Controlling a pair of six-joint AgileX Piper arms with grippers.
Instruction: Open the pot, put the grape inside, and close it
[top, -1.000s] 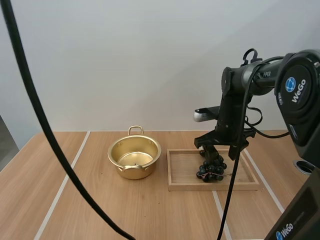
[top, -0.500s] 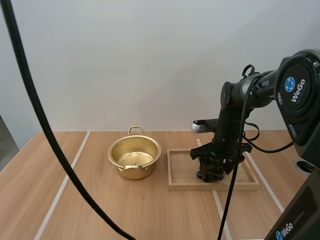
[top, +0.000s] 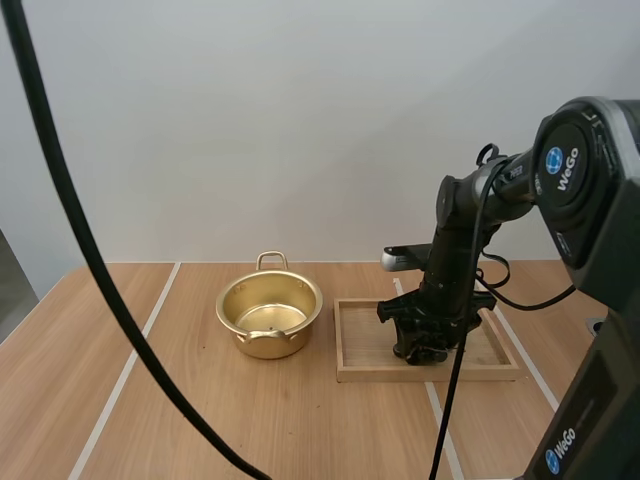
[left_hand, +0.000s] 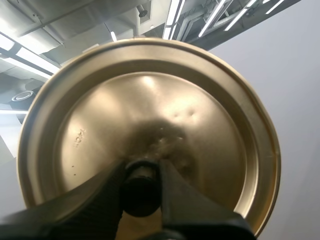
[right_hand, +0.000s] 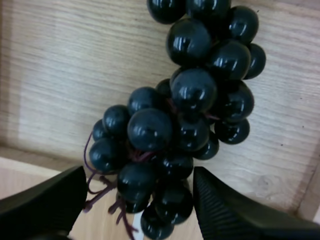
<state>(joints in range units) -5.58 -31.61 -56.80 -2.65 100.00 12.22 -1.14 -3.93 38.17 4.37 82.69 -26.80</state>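
Observation:
The gold pot stands open on the table, left of the wooden tray. Its gold lid is seen from its top side in the left wrist view, my left gripper shut on its dark knob. My right gripper is down in the tray over the bunch of dark grapes. In the right wrist view the right gripper is open, its fingers standing on either side of the bunch's near end, with the stem between them.
The tray's raised wooden rim runs close beside the grapes. White stripes cross the wooden table on both sides of the pot and tray.
My right arm has come down into the tray, so the gripper now sits low around the grapes. The pot has not moved.

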